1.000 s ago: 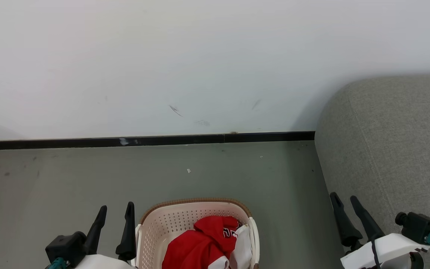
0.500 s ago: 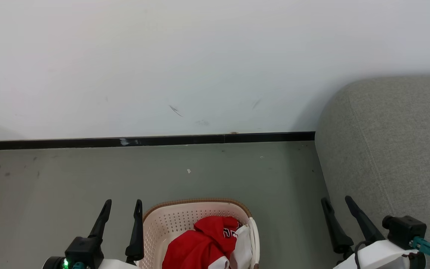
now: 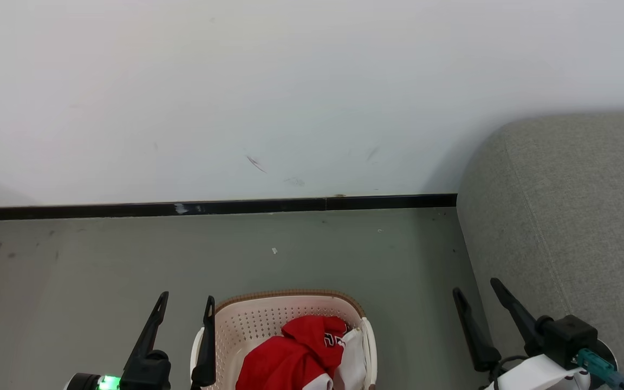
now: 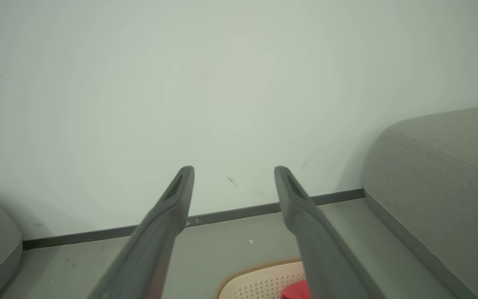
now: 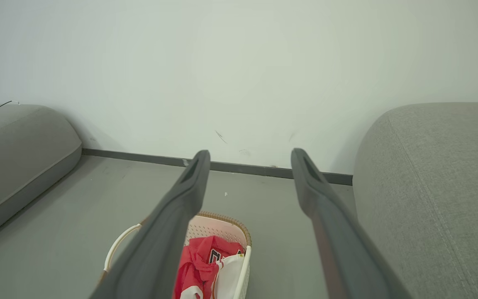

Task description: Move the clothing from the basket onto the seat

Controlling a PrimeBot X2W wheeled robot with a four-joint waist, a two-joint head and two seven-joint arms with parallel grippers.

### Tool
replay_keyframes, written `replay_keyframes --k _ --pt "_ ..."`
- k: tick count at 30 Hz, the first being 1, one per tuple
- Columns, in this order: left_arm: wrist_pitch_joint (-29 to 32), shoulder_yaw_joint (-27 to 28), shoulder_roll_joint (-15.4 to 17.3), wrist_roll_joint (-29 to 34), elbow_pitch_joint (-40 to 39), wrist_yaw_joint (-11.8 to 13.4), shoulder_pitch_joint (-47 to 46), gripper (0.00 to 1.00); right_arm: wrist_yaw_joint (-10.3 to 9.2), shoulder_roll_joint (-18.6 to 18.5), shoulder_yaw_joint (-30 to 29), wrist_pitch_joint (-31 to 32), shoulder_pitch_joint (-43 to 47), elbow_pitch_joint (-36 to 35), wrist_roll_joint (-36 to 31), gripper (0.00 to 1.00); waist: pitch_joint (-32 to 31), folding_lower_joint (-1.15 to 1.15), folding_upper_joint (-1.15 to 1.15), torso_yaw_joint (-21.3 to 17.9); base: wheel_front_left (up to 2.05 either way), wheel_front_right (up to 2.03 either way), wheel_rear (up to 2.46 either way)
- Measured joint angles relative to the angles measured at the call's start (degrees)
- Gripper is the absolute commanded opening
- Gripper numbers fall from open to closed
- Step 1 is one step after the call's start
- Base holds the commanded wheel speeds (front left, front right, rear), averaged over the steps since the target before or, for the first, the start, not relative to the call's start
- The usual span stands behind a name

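We show our left gripper [image 3: 187, 298] with its two dark fingers spread wide and empty, raised just left of the laundry basket [image 3: 247, 330]. In the head view its inner finger overlaps the basket's left edge. Our right gripper [image 3: 474, 287] likewise stands wide apart and holds nothing, between the basket and the grey sofa [image 3: 572, 206], close to the sofa's front face. The red clothing [image 3: 285, 357], a jersey with black-and-white lettering bunched beside white fabric, lies inside the cream perforated basket, apart from both grippers. The basket stands on the grey-green floor [image 3: 317, 254], left of the sofa. Beyond it a black baseboard [image 3: 236, 206] runs beneath the white wall [image 3: 290, 81]. The right wrist view adds a second grey cushion [image 5: 15, 145] at far left.
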Motion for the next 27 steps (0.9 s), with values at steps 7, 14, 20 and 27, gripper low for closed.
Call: replay_keyframes --k 7,14,20,27 --pt "0.0 0.2 0.0 -0.3 1.0 0.4 0.7 1.00 0.01 0.0 -0.3 -0.4 0.9 -0.2 -1.0 1.00 0.0 0.00 0.00 -0.1 0.00 0.00 0.00" --pt "0.0 0.7 0.0 -1.3 2.4 0.3 0.7 1.00 0.01 0.0 -1.0 -0.4 0.9 -0.3 -0.2 1.00 0.1 0.00 0.00 -0.1 0.00 0.00 0.00" --pt "0.0 1.0 0.0 -1.8 2.6 0.3 0.7 1.00 0.01 0.0 -2.0 -0.4 0.9 -0.3 1.0 1.00 0.2 -0.01 0.00 -0.2 0.00 0.00 0.00" --pt "0.0 1.3 0.0 -2.1 2.7 0.3 0.6 1.00 0.01 0.0 -2.1 -0.4 0.9 -0.3 1.5 1.00 0.4 -0.01 0.00 -0.2 0.00 0.00 0.00"
